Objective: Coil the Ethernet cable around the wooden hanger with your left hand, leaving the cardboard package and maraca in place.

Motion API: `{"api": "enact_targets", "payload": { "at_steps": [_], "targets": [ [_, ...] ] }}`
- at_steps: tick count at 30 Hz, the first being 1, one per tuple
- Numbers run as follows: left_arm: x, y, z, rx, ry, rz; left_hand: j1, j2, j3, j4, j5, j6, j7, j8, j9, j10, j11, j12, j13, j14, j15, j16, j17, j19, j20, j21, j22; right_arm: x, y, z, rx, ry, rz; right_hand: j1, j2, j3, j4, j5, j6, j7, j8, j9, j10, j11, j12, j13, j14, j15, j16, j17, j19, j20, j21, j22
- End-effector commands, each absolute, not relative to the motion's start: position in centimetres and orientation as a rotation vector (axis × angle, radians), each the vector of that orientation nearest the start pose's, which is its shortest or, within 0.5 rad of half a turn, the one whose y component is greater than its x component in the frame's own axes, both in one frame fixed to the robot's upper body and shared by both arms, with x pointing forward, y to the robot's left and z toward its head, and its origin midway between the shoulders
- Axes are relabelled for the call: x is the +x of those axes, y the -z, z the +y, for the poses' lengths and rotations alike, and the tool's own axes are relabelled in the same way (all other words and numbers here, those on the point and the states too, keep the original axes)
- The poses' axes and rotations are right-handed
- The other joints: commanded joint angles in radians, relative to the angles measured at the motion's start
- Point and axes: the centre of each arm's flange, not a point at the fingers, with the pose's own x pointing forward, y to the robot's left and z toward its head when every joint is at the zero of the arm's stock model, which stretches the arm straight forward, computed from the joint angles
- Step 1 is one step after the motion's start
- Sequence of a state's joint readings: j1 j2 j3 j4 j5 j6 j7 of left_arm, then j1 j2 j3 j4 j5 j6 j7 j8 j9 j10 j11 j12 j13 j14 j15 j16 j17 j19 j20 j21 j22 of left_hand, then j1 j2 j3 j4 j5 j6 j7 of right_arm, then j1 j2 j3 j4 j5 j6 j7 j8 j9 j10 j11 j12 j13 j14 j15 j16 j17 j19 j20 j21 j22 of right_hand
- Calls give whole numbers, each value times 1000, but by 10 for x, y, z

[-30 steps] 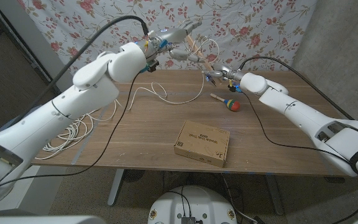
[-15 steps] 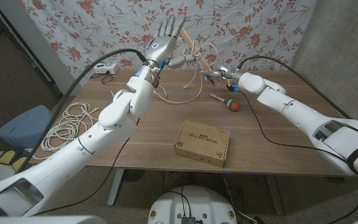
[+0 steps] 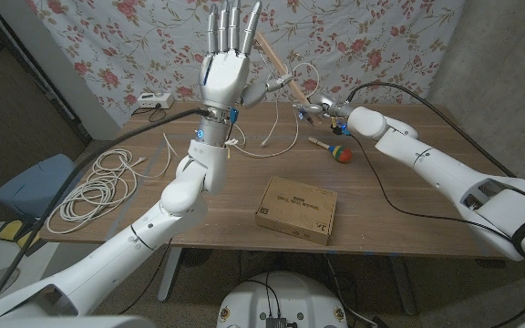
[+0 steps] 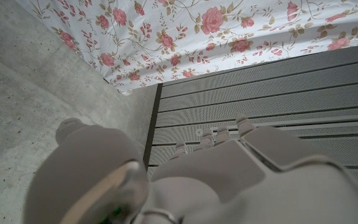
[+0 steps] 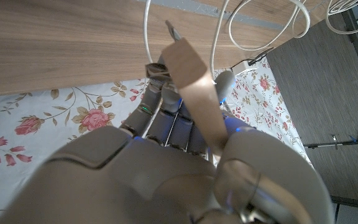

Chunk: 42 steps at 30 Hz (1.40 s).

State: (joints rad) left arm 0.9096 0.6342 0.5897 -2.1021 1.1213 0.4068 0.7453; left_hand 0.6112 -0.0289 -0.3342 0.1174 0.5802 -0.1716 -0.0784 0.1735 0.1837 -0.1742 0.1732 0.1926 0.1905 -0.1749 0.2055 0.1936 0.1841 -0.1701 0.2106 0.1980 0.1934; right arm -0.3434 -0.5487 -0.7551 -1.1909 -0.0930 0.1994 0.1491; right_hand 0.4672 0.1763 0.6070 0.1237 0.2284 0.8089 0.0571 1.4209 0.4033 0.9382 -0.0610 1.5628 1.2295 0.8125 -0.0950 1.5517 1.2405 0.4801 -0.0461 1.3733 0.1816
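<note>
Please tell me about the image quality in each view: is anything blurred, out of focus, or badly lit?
Head view: evenly lit and sharp; the raised left hand, the maraca and the cardboard package are clear. Left wrist view: the hand's palm is near and soft, the curtain sharper. Right wrist view: the right hand looks soft, while the wooden hanger and white cable stay readable.

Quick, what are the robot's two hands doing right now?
Left hand: open, raised high, fingers spread, holding nothing.
Right hand: gripping the wooden hanger, with the white cable hanging from it.
</note>
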Motion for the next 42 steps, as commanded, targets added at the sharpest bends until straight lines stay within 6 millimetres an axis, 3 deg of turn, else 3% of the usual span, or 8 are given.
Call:
{"api": "enact_targets", "payload": {
  "at_steps": [1,5,11,15,19,22,30,42],
  "targets": [
    [419,-76,159,1120,-892,-1490,-13,3,-1,8,-16,-472,-1,21,0,-432,-11,29,2,-407,2,16,1,-437,4,25,6,666,-107,-171,-1058,-317,-685,7,3,3,-1,-3,6,5,7,-2,5,-8,5,1,-3,-107,7,-1,-5,-31,8,2],
    [422,-78,170,1112,-810,-1449,-37,14,1,19,-48,-361,-28,43,-3,-357,-30,47,-2,-304,0,30,-2,-323,3,60,8,663,-104,-169,-1056,-297,-676,7,3,2,-1,-3,4,6,9,2,4,-6,5,3,-3,-107,7,-1,-5,-32,9,2],
    [431,-80,192,1050,-680,-1373,-43,35,10,20,-78,-281,-38,44,-5,-284,-42,57,-4,-197,-1,39,-3,-213,3,89,7,657,-98,-168,-1051,-257,-670,8,2,1,-1,-3,4,5,7,-2,4,-5,1,-4,-6,-107,7,-1,-10,-31,8,2],
    [435,-80,203,1028,-597,-1324,-44,38,11,19,-86,-273,-36,40,-5,-258,-44,62,-4,-168,-3,42,-3,-189,4,94,7,652,-93,-170,-1072,-229,-655,7,2,1,-1,-3,-1,7,4,-5,-2,-7,3,2,-14,-104,5,-1,-16,-30,5,2],
    [436,-79,212,976,-507,-1286,-44,41,12,18,-93,-243,-36,44,-5,-230,-48,68,-4,-139,-3,44,-3,-170,5,97,6,644,-86,-173,-1111,-181,-662,1,-6,-6,2,-1,-31,0,-8,-4,-35,-9,-98,-130,-53,-102,-6,-3,-56,-41,-18,-2],
    [438,-80,218,949,-450,-1258,-45,41,11,17,-98,-234,-35,43,-5,-216,-49,70,-3,-127,0,43,-2,-158,5,98,6,637,-82,-173,-1157,-149,-676,-1,-8,-9,3,1,-47,-9,-16,-5,-45,-5,-107,-142,-67,-102,-10,-4,-62,-44,-27,-3],
    [444,-82,227,925,-370,-1192,-47,43,11,17,-107,-231,-23,35,-5,-225,-33,59,-2,-138,1,27,-2,-144,6,97,5,620,-74,-164,-1352,-80,-679,-5,-9,-16,4,6,-51,-12,-25,-10,-56,-4,-124,-175,-76,-101,-13,-5,-69,-46,-43,-4],
    [446,-83,231,915,-355,-1186,-48,44,11,16,-112,-243,-18,25,-4,-239,-19,49,-1,-155,4,15,-1,-147,6,91,4,612,-64,-159,-1634,57,-690,-13,-17,-33,3,16,-72,-31,-61,-38,-78,7,-176,-283,-119,-104,-37,-10,-98,-55,-92,-6]
  ]
}}
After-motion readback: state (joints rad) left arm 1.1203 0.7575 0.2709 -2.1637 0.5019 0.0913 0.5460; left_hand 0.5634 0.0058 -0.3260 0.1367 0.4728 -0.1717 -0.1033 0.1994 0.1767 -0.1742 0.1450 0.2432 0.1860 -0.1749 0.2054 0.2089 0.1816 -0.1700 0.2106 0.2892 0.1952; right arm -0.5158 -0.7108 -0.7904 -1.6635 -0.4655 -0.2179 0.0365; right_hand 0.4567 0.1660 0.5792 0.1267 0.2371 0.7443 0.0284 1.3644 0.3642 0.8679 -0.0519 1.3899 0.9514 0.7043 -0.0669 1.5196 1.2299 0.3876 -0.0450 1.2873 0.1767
